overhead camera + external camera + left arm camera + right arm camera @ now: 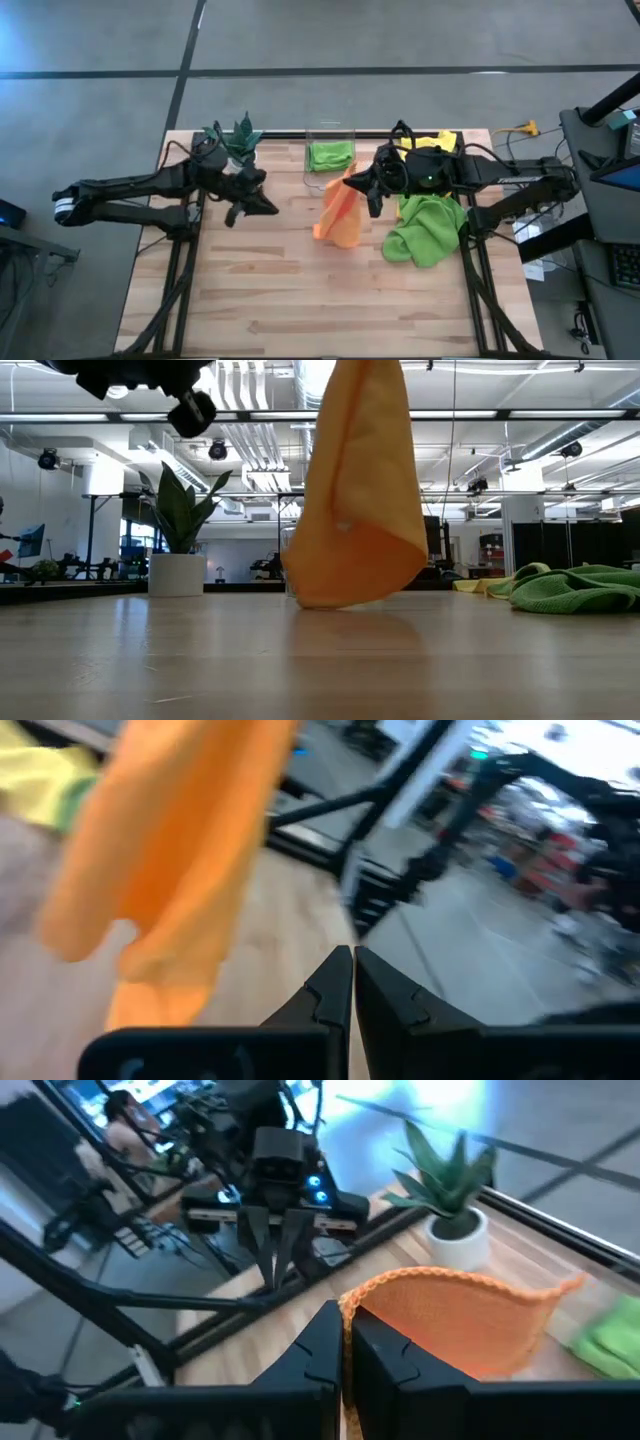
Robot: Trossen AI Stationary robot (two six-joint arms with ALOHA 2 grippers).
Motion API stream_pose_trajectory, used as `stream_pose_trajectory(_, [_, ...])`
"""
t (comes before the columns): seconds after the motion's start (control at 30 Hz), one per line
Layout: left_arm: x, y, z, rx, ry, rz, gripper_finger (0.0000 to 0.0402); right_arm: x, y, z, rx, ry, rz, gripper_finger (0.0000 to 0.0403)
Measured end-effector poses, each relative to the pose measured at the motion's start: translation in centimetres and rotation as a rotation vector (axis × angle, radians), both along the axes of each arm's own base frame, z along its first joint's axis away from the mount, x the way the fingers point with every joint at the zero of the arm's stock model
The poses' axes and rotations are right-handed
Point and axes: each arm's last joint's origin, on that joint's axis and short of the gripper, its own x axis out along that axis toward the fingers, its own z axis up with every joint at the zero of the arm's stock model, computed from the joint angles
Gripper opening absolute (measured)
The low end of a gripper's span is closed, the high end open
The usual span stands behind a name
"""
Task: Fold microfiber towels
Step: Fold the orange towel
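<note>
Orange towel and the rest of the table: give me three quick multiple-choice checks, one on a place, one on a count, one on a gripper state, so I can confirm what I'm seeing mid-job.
1. Where is the folded green towel?
A. In the clear bin
B. Under the potted plant
C. On the floor

2. How many green towels show in the high view?
A. One
B. Two
C. Four

3. What is the right gripper doing?
A. Open above bare table
B. Shut on the orange towel
C. Shut on the plant

Answers:
1 A: the folded green cloth lies inside the bin at the table's far edge.
2 B: one in the bin, one crumpled green towel by the right arm.
3 B: its fingers pinch the towel's edge, and the towel hangs down to the table.
</note>
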Motion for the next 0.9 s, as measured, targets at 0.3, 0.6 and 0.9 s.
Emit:
stream_pose_trajectory(0.3, [-1.3, -0.3, 0.7, 0.006, -0.033, -0.011, 0.0000, 3.2, 1.6, -2.0, 0.061, 0.008, 0.081, 0.0008])
stream_pose_trajectory(0.6, [-1.5, -0.1, 1.0, 0.037, -0.045, 0.117, 0.0000, 9.8, 1.9, -3.7, 0.109, -0.084, 0.304, 0.0008])
stream_pose_trajectory(0.9, [-3.1, 0.1, 2.0, 0.089, -0.104, 0.337, 0.0000, 13.6, 1.4, 1.9, 0.069, -0.262, 0.476, 0.0008])
